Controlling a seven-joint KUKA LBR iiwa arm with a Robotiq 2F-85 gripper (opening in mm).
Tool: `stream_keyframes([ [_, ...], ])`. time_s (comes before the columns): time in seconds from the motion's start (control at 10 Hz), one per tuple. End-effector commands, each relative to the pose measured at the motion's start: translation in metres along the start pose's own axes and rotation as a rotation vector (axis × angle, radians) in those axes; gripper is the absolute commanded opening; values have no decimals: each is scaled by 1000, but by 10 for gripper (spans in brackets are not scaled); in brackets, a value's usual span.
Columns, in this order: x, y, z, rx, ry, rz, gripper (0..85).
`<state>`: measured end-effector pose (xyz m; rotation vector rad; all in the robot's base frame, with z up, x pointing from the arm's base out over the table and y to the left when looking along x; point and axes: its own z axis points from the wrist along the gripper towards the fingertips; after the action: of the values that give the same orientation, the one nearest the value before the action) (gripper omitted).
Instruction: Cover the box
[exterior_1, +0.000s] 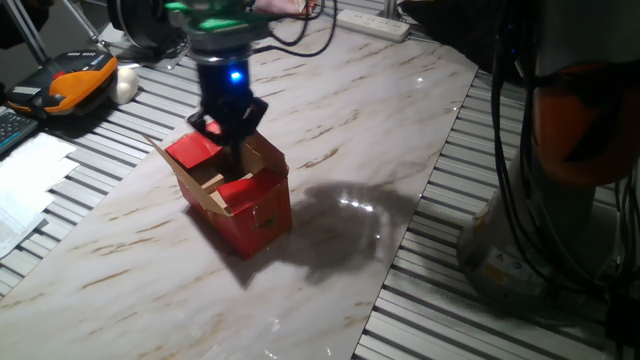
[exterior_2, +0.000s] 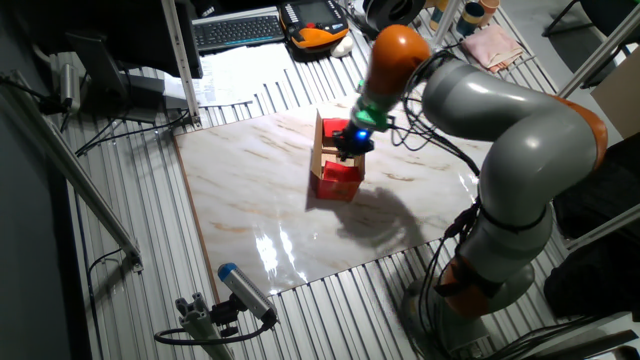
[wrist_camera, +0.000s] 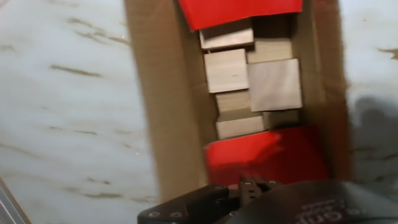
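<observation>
One fixed view: the box (exterior_1: 240, 195) stands left of frame centre on the marble-patterned desk (exterior_1: 400, 120), upright, its top open. One red flap leans out to the upper left, brown flaps stand along the near and right edges. A small dark graphic shows on the red front face; it cannot be read. The hand (exterior_1: 232, 130) hangs directly over the opening, a blue light lit on its body, its fingers reaching down among the flaps. Whether they grip anything cannot be told here. Bare marble lies open to the right of the box and toward the bottom of the frame; the desk's right edge runs diagonally against ribbed metal slats (exterior_1: 440, 290). At upper left sit an orange-and-black device (exterior_1: 80, 80), a white object beside it, and papers (exterior_1: 30, 180).

The other fixed view: the box (exterior_2: 338, 180) sits in the upper right part of the slab, close to its far edge, with one long flap upright on its left. The hand (exterior_2: 350, 140) is above it, carried by the grey-and-orange arm (exterior_2: 500, 120). Wide clear marble extends to the lower left. A keyboard (exterior_2: 240, 28) lies at the top of the frame.

Hand view: looking down into the box (wrist_camera: 168, 112), brown walls frame pale wooden blocks (wrist_camera: 249, 81) packed inside. A red flap (wrist_camera: 239, 11) folds in at the top edge, another at the bottom centre, just above the dark housing of the hand (wrist_camera: 249, 186). The fingertips are not clearly shown, so the opening of the jaws cannot be told. Lettering on the housing at lower right is too blurred to read.
</observation>
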<state>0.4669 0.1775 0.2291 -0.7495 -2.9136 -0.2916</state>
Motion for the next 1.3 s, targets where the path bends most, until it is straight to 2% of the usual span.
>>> stream_keyframes([
  [0.0,11,27,5,-4,-3,14,0],
  [0.1,9,30,7,-30,-5,29,0],
  [0.2,5,32,10,-70,-15,58,0],
  [0.3,2,34,13,-69,-24,64,0],
  [0.4,1,34,14,-51,-27,55,0],
  [0.6,1,31,12,-4,-9,10,0],
  [0.7,1,31,12,34,-2,-44,0],
  [0.8,1,31,12,118,-4,-134,0],
  [0.9,1,31,12,140,-6,-176,0],
  [1.1,1,31,12,103,17,-201,0],
  [1.2,1,31,12,72,34,-185,0],
])
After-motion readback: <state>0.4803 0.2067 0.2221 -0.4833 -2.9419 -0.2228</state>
